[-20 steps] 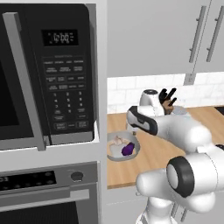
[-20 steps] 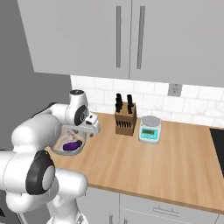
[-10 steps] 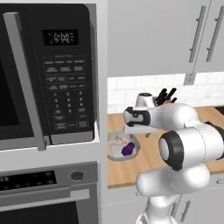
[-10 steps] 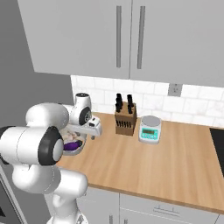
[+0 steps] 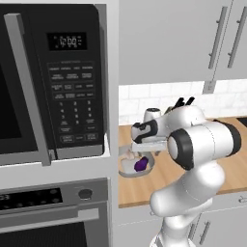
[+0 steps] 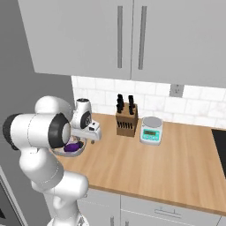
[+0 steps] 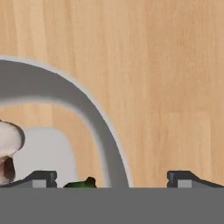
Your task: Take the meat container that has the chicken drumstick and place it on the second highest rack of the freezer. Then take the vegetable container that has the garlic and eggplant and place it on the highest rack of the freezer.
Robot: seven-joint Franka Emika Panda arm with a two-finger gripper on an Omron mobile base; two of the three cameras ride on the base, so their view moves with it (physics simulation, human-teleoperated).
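I see a smooth light-wood counter (image 6: 150, 163), a matt grey bowl (image 7: 78, 103), a glossy purple eggplant (image 5: 141, 165), and the microwave's (image 5: 53, 82) shiny black face.

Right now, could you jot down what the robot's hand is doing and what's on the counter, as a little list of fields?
gripper: open, straddling the bowl's rim, holding nothing
vegetable container: rounded grey bowl on the wooden counter, by its left end
contents: purple eggplant, whitish garlic
also on counter: knife block, kitchen scale
left of counter: microwave above oven
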